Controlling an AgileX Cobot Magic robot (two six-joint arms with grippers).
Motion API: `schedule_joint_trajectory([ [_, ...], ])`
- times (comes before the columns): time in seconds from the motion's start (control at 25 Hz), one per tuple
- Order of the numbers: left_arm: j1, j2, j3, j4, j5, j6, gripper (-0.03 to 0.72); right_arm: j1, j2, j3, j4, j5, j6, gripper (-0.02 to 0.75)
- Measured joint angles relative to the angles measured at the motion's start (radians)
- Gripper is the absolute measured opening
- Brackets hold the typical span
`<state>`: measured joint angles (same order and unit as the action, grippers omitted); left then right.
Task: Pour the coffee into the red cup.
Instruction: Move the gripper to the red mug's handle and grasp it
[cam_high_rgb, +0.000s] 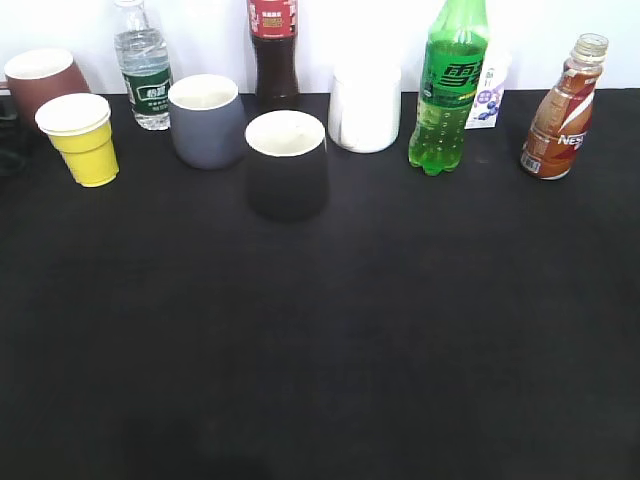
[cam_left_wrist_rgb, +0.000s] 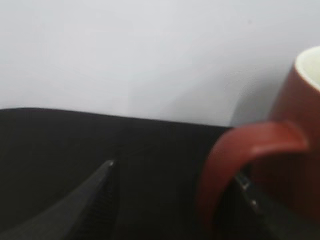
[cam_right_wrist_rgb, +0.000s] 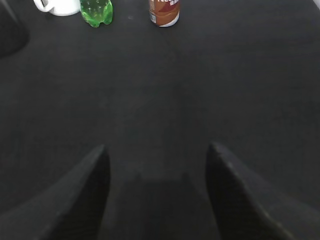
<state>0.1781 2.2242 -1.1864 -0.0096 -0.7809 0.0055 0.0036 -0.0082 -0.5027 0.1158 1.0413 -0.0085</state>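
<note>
The red cup (cam_high_rgb: 42, 82) stands upright at the table's (cam_high_rgb: 320, 340) ten o'clock corner, just behind the yellow paper cup (cam_high_rgb: 82, 140). In the left wrist view the left gripper (cam_left_wrist_rgb: 177, 182) is spread wide around its handle, not clamped. The coffee (cam_high_rgb: 561, 108) stands upright at two o'clock, while the right gripper (cam_right_wrist_rgb: 157, 152) hangs open and empty over bare cloth.

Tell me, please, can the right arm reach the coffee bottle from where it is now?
Probably yes. The right gripper is open, and bare black table lies between it and the coffee bottle. The green bottle stands apart to the side.
</note>
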Motion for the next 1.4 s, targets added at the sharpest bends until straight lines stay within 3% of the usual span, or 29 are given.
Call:
schedule_joint_trajectory([
  [0.48, 0.003, 0.084, -0.152, 0.107, 0.053, -0.005, 0.397, 0.000, 0.000, 0.001, -0.002, 0.000, 0.000, 0.480],
  [0.96, 0.068, 0.084, -0.203, 0.466, 0.101, -0.241, 0.394, 0.000, 0.000, 0.002, -0.003, 0.000, 0.000, 0.480],
  [1.24, 0.071, 0.126, -0.288, 0.495, 0.143, -0.293, 0.361, 0.000, 0.000, 0.002, -0.003, 0.000, 0.000, 0.480],
  [1.32, 0.071, 0.131, -0.288, 0.497, 0.130, -0.295, 0.297, 0.000, 0.000, 0.002, -0.003, 0.000, 0.000, 0.480],
  [1.4, 0.070, 0.131, -0.288, 0.513, 0.126, -0.295, 0.135, 0.000, 0.000, 0.002, -0.003, 0.000, 0.000, 0.480],
])
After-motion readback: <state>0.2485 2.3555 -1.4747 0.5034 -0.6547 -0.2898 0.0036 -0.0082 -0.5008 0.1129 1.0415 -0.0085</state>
